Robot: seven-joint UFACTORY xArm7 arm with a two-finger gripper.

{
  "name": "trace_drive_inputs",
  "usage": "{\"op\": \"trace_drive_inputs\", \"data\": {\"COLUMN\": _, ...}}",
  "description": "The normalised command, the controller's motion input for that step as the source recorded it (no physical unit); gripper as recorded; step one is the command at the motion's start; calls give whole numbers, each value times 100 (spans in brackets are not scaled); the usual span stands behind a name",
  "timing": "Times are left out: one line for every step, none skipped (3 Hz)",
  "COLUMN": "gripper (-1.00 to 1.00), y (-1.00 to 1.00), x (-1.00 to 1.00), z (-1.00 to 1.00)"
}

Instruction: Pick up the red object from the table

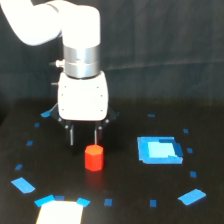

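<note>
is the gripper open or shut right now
Open. The gripper shows two dark fingers hanging apart with a clear gap between them, and nothing is held; the red object sits on the table just below.

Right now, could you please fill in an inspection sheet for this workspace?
Surface: black matte table, flat.
Job's things: red object upright on the table, free of the fingers.
Clutter: blue rectangle on the exterior view's right; small blue tape marks scattered around; white patch at the near edge.
Grippers: gripper just behind and above the red object, fingers apart, holding nothing.
Cables: nothing seen.
Surroundings: dark backdrop.
</note>
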Motion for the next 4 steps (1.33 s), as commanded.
{"op": "trace_drive_inputs", "data": {"gripper": 100, "y": 21, "x": 12, "z": -42}}
{"op": "trace_drive_inputs", "data": {"gripper": 100, "y": -70, "x": -100, "z": -17}}
{"op": "trace_drive_inputs", "data": {"gripper": 100, "y": -94, "x": -17, "z": -20}}
{"op": "trace_drive_inputs", "data": {"gripper": 100, "y": -62, "x": 20, "z": 17}}
